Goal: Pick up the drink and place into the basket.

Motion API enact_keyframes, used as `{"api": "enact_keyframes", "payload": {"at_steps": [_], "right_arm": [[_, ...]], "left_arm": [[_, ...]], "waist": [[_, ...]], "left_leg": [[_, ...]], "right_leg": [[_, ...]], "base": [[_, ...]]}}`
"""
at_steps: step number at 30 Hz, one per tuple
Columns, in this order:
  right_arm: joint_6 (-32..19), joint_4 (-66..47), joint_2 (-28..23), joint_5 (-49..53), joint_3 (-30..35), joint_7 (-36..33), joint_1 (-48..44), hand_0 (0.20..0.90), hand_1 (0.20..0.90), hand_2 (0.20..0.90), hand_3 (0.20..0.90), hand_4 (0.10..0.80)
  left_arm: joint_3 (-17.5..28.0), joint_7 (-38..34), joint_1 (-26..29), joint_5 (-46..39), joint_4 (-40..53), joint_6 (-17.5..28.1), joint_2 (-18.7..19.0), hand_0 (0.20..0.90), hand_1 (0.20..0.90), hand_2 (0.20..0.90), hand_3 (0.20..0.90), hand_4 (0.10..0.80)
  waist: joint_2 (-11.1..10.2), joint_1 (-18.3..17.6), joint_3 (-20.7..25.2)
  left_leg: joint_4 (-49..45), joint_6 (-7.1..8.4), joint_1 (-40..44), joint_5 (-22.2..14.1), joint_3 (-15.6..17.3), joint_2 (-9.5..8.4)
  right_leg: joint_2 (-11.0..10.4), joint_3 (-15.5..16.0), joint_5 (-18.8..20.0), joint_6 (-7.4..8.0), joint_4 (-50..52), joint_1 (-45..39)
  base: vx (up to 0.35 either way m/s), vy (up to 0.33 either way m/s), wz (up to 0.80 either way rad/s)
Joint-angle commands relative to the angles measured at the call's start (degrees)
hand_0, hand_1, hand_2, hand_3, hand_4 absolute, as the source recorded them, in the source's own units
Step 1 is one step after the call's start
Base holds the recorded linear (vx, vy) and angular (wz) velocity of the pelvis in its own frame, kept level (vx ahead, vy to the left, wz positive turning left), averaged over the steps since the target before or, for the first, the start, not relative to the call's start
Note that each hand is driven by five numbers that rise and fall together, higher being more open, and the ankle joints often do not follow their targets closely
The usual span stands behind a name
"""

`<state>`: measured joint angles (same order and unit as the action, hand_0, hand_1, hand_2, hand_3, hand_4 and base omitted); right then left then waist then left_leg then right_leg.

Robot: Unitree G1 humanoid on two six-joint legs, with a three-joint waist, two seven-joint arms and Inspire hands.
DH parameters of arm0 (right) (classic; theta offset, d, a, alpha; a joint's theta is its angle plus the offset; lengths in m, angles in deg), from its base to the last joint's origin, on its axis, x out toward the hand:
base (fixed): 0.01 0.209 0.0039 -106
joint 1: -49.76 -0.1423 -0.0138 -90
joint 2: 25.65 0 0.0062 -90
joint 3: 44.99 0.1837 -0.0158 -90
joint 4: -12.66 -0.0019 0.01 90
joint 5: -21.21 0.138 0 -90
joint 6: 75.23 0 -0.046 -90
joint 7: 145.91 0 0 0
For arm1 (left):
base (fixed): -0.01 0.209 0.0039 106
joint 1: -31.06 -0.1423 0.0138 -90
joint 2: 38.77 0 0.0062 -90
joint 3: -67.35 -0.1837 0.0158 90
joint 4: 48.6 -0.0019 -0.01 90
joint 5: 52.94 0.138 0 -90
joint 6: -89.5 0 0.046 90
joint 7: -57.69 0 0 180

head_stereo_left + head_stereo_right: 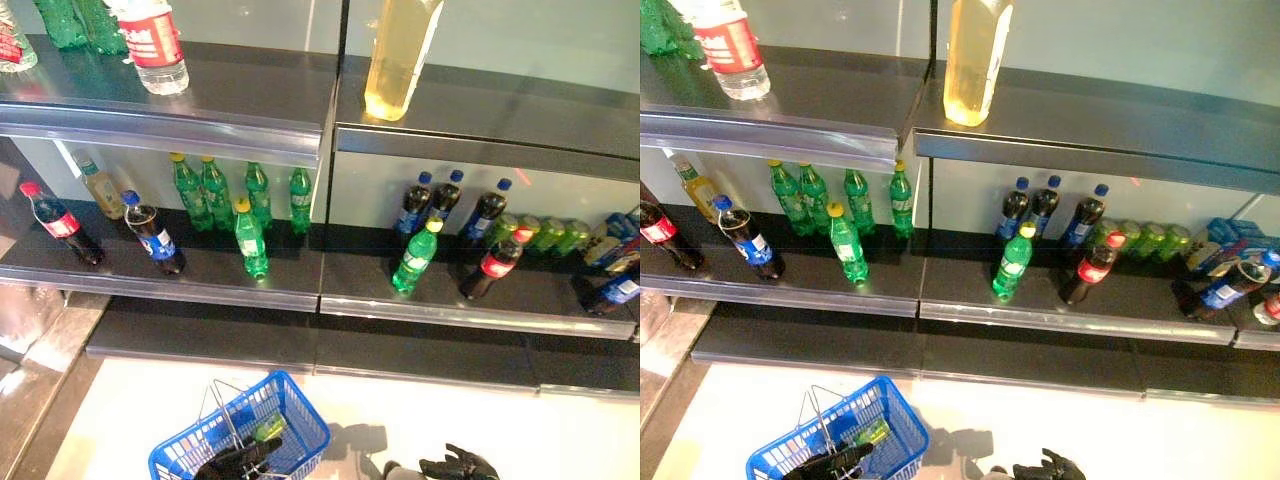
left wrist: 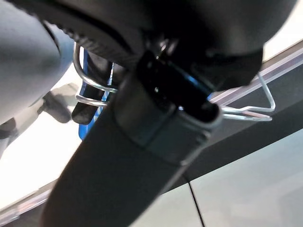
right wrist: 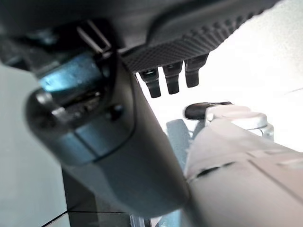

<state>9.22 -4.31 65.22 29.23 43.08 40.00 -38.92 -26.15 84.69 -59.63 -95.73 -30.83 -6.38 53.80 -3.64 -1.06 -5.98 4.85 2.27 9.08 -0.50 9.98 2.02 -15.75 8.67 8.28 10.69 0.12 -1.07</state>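
Basket [image 1: 250,425] in blue plastic hangs low at about seven o'clock, carried by its wire handles: the left robot hand [image 1: 236,462] has its fingers curled round them, which keeps the mouth facing up and ready to receive. A green can [image 1: 268,428] already lies inside, just beyond that hand. At about five o'clock the right robot hand [image 1: 458,466] hangs over the pale floor with nothing in it; its fingers are open.

Up at twelve o'clock the shelves [image 1: 300,285] carry what else is on offer: cola bottles [image 1: 60,225] toward ten o'clock, a cluster of green bottles [image 1: 235,200] near the middle, then dark bottles with blue caps [image 1: 440,205] and green cans [image 1: 545,233] toward two o'clock. A big yellow bottle [image 1: 398,55] stands above. Nothing lies between the free hand and the basket.
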Motion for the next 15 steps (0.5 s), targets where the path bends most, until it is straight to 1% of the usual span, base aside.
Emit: {"api": "enact_keyframes", "payload": {"at_steps": [1,2,3,4,5,6,7,8,10,13,15], "right_arm": [[-0.7,-0.5,-1.8,1.1,-0.2,0.1,-1.7,0.900,0.900,0.900,0.900,0.800],[-0.2,-0.9,-1.7,0.5,-0.6,0.7,-2.0,0.900,0.900,0.900,0.900,0.800],[0.5,-1.1,-1.4,-0.7,-0.8,0.7,-2.2,0.900,0.900,0.900,0.900,0.800],[0.8,-1.3,-1.0,-0.7,-1.4,0.5,-2.2,0.900,0.900,0.900,0.900,0.800],[1.0,-1.5,-1.0,-0.5,-2.0,0.6,-2.4,0.900,0.900,0.900,0.900,0.800],[1.4,-1.5,-1.3,-0.2,-2.1,0.3,-2.7,0.900,0.900,0.900,0.900,0.800],[1.5,-1.5,-1.4,0.0,-2.1,0.1,-2.7,0.900,0.900,0.900,0.900,0.800],[1.9,-1.4,-1.6,0.6,-2.0,-0.5,-2.9,0.900,0.900,0.900,0.900,0.800],[2.8,-0.7,-2.3,0.1,-1.7,-1.2,-3.4,0.900,0.900,0.900,0.900,0.800],[1.2,0.2,-2.5,0.1,-1.0,-1.4,-2.6,0.900,0.900,0.900,0.900,0.800],[0.6,0.2,-2.6,0.1,-1.0,-1.5,-2.2,0.900,0.900,0.900,0.900,0.800]], "left_arm": [[2.0,6.7,6.2,0.0,4.3,3.1,-0.2,0.300,0.300,0.300,0.200,0.100],[2.3,6.0,6.3,-0.8,4.2,3.2,-0.1,0.300,0.300,0.300,0.200,0.100],[2.8,4.8,5.8,-1.6,4.2,3.1,-0.3,0.300,0.300,0.300,0.200,0.100],[3.3,4.9,5.5,-1.0,4.3,2.9,-0.4,0.300,0.300,0.300,0.200,0.100],[3.8,5.8,5.2,-0.6,4.3,2.4,-0.7,0.300,0.300,0.300,0.200,0.100],[3.7,6.8,5.0,0.9,4.3,2.6,-1.1,0.300,0.300,0.300,0.200,0.100],[3.6,6.9,5.0,1.2,4.2,2.8,-1.2,0.300,0.300,0.300,0.200,0.100],[3.2,6.6,4.9,1.3,4.0,3.4,-1.5,0.300,0.300,0.300,0.200,0.100],[2.6,5.8,5.1,0.0,4.0,3.9,-2.5,0.300,0.300,0.300,0.200,0.100],[2.6,6.3,5.6,1.3,3.5,4.2,-3.2,0.300,0.300,0.300,0.200,0.100],[2.7,6.5,5.6,1.3,3.2,4.3,-3.1,0.300,0.300,0.300,0.200,0.100]], "waist": [[2.0,1.3,-0.3],[2.2,1.8,-0.2],[2.1,2.0,0.3],[2.0,2.1,0.6],[1.8,2.3,1.0],[1.7,2.4,1.3],[1.7,2.4,1.3],[1.7,2.4,1.3],[2.0,2.4,1.6],[2.2,2.5,1.7],[2.3,2.4,1.6]], "left_leg": [[-3.4,-1.34,-1.7,-2.3,1.6,0.80],[-3.6,-0.49,-2.1,-1.9,2.2,2.13],[-3.3,0.19,-1.8,-1.3,2.9,2.81],[-3.2,0.71,-1.6,-0.9,3.2,3.56],[-3.5,1.21,-1.5,-0.5,3.6,4.59],[-3.8,2.00,-1.7,0.2,4.4,5.97],[-3.8,2.17,-1.7,0.4,4.4,6.25],[-3.8,2.54,-1.8,0.8,4.6,6.88],[-2.9,3.69,-1.8,2.4,5.5,8.45],[-1.9,4.19,-2.0,3.5,6.7,9.05],[-1.9,4.17,-2.0,3.4,6.6,8.98]], "right_leg": [[-2.3,-1.2,0.8,0.21,9.4,4.3],[-1.9,1.4,-1.9,0.02,7.1,2.6],[-1.6,2.7,-2.0,-0.01,5.1,1.3],[-0.8,2.8,-2.4,0.15,4.4,0.7],[0.0,3.2,-3.4,-0.21,3.5,0.0],[1.1,3.7,-4.1,-0.92,2.2,-1.2],[1.3,3.8,-4.1,-1.04,2.0,-1.5],[1.8,4.0,-4.1,-1.26,1.4,-2.0],[2.4,5.3,-4.0,-1.78,-0.5,-3.3],[2.4,7.4,-3.8,-1.88,-1.6,-4.6],[2.3,7.7,-3.9,-1.95,-1.4,-4.6]], "base": [[0.052,-0.366,-0.05],[0.061,-0.375,-0.11],[0.080,-0.319,0.02],[0.101,-0.290,0.09],[0.112,-0.274,0.12],[0.088,-0.212,0.12],[0.070,-0.147,0.13],[0.033,-0.086,0.07],[0.035,-0.070,0.02],[0.066,-0.017,0.13],[0.064,0.023,0.09]]}}
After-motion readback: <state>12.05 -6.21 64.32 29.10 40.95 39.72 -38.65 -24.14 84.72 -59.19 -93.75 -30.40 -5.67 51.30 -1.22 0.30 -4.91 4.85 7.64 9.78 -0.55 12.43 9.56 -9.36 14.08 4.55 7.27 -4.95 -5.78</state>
